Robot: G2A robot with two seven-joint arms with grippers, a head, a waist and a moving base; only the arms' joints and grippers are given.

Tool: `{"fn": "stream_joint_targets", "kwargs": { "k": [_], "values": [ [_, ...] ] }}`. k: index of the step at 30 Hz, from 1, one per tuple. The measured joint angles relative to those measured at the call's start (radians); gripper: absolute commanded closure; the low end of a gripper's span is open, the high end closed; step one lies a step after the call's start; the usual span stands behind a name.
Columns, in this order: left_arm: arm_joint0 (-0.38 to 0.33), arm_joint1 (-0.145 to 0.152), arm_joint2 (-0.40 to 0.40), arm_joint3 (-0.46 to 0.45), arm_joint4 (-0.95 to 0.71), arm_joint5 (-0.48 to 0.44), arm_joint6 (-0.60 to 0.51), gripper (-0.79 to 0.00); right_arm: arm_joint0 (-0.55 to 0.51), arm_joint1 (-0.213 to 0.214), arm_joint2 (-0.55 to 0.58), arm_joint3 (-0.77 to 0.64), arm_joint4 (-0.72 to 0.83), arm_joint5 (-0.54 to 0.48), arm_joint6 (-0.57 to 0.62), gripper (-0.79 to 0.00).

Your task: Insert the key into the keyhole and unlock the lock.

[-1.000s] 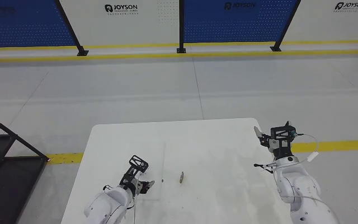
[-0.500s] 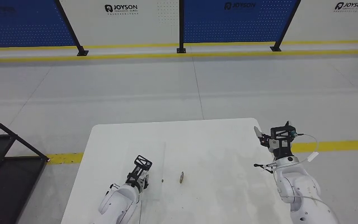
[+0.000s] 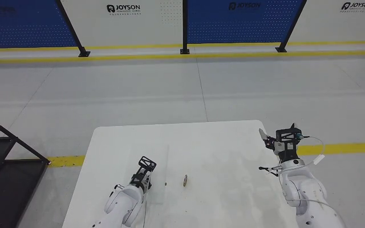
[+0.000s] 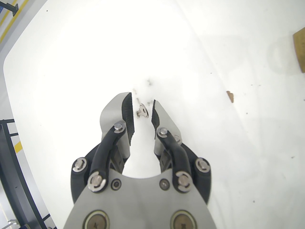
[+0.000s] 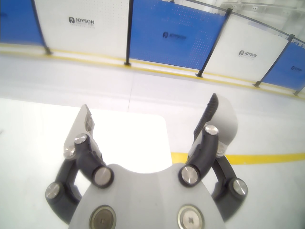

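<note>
Left wrist view: left gripper (image 4: 142, 107) poised around the small silver metal key (image 4: 142, 111) on the white counter (image 4: 95, 48).

Its jaws stand partly open with one ribbed pad on each side of the key. Neither pad touches it as far as can be seen, so nothing is gripped yet. Farther out and off to one side lies a small brown chip (image 4: 230, 96). Beyond that, well apart from the gripper, is the brass-coloured padlock (image 4: 299, 51). The right gripper (image 5: 150, 106) hangs spread wide and empty over a far corner of the counter. The risk, as I judge it, is that the key lies flat and thin. Closing pads could skate over it, nudge it aside or pinch it askew, and a crooked hold would spoil insertion into the padlock.
</note>
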Motion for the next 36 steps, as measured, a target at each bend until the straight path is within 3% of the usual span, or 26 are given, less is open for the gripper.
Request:
{"fn": "stream_joint_targets", "kwargs": {
  "k": [9, 13, 27, 36],
  "values": [
    [-0.005, -0.003, -0.004, 0.004, 0.003, 0.002, 0.005, -0.108, 0.000, 0.000, 0.000, 0.000, 0.000, 0.000, 0.000, -0.785],
    [-0.002, -0.004, -0.008, -0.001, 0.000, 0.002, 0.007, 0.000, 0.000, 0.000, 0.000, 0.000, 0.000, 0.000, 0.000, -0.785],
    [0.031, -0.002, -0.039, -0.044, -0.011, -0.017, 0.015, 0.000, 0.000, 0.000, 0.000, 0.000, 0.000, 0.000, 0.000, -0.785],
    [0.095, 0.006, -0.098, -0.126, -0.059, -0.041, 0.094, 0.000, 0.000, 0.000, 0.000, 0.000, 0.000, 0.000, 0.000, -0.785]
  ]
}}
